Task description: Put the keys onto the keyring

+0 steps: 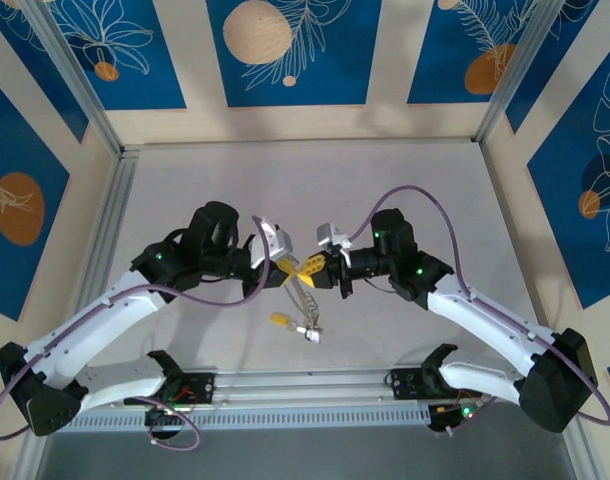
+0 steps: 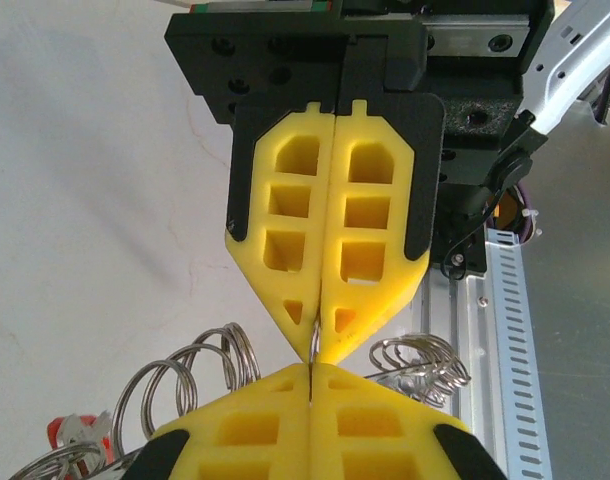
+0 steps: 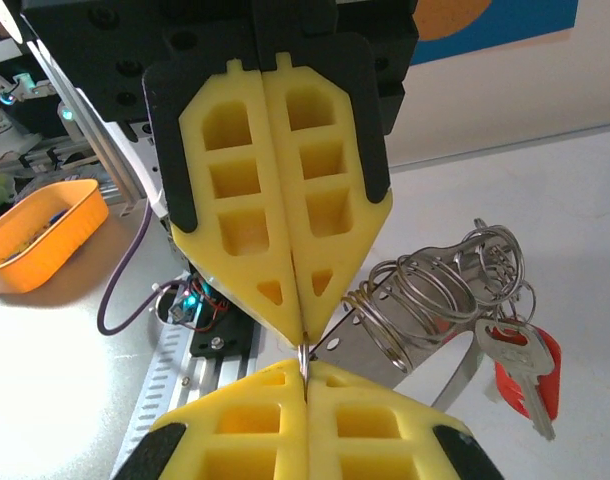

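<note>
My left gripper and right gripper meet tip to tip above the middle of the table. Both are shut on the thin grey wire of the keyring, which hangs below them. In the left wrist view the wire runs between my left gripper's shut fingers and the right gripper facing it. In the right wrist view the right gripper pinches the same wire. Keys with yellow and white tags dangle low. A red-tagged key hangs from a bunch of split rings.
More split rings sit on both sides of the pinch, some on the left and others on the right. An orange bin stands off the table beyond the aluminium rail. Frame posts line the sides.
</note>
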Controlling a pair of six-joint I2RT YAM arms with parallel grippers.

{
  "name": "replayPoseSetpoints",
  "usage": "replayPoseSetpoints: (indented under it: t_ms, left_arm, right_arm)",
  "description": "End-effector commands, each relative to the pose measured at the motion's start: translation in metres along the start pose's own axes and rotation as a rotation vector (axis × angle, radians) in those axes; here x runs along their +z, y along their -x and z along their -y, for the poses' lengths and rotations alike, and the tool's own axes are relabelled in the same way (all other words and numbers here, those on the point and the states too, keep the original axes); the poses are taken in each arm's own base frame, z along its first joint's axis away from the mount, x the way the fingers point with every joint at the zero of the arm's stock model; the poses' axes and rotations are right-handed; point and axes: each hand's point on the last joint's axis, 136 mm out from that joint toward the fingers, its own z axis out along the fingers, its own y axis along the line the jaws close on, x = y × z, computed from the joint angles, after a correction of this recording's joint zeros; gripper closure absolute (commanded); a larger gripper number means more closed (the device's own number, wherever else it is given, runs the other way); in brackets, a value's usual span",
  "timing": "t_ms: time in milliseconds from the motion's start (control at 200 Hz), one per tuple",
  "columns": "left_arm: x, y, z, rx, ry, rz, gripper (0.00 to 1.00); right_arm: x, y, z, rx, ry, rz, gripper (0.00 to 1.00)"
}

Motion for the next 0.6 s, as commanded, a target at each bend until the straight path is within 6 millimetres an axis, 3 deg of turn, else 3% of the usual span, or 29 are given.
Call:
replayPoseSetpoints:
  t_ms: [0,330,445,595]
  left_arm:
    - [-0.013,0.016,0.01,0.024,-0.012,0.046,1.0]
    - [-0.013,0.016,0.007,0.014,0.003,0.052,1.0]
    - [-0.015,0.02,0.011,0.007,-0.007,0.082,0.79]
    - [-0.02,0.028,0.018,0.001,-0.037,0.126,0.74]
  right_arm:
    - [-0.005,0.005,0.001,-0.002,-0.012,0.021,1.0]
    - [-0.007,0.005,0.002,0.0,-0.009,0.046,1.0]
    - [-0.012,0.012,0.0,-0.001,0.013,0.092,1.0]
    - [-0.015,0.022,-0.005,0.01,0.06,0.143,1.0]
